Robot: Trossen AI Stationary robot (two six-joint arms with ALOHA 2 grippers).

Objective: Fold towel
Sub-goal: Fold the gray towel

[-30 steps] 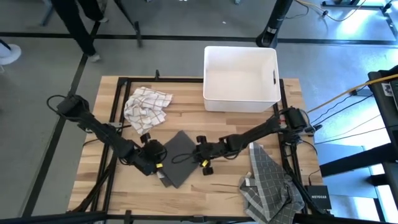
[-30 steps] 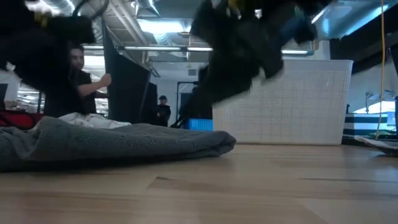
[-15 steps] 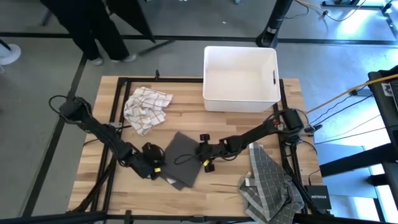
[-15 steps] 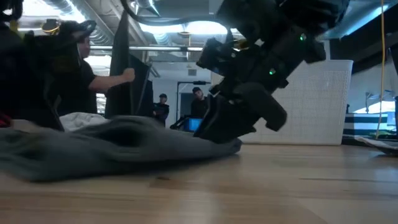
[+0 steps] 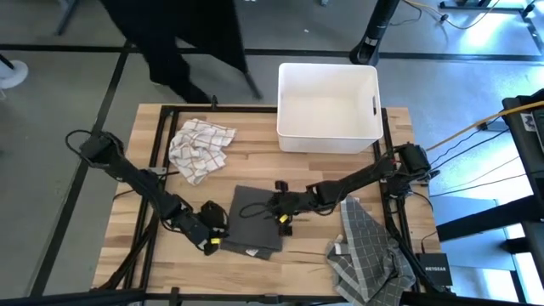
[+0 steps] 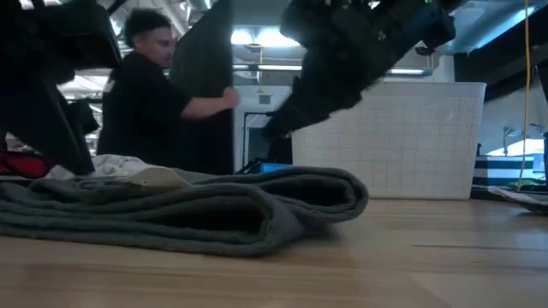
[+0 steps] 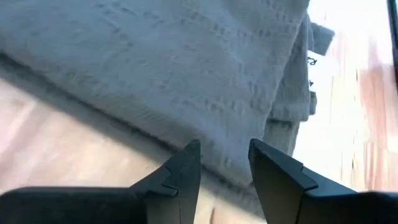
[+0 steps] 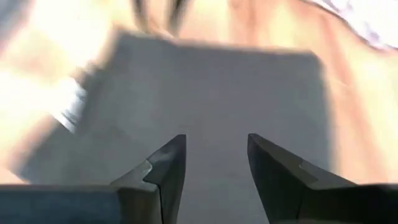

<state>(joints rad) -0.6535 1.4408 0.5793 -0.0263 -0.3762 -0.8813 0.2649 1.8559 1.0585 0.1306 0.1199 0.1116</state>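
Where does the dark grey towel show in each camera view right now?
High view: dark grey towel near the table's front middle, between both grippers.
Low view: folded stack across the left foreground.
Left wrist view: fills the upper frame.
Right wrist view: fills the centre.
Shared landmark: white bin, also behind the towel in the low view.

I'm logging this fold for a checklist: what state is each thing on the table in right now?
Grey towel: folded, lying flat on the table.
White checked cloth: crumpled, unfolded.
Grey checked cloth: bunched, hanging over the table edge.
White bin: upright, nothing visible inside.
Left tool: open, at the towel's edge.
Right tool: open, above the towel.
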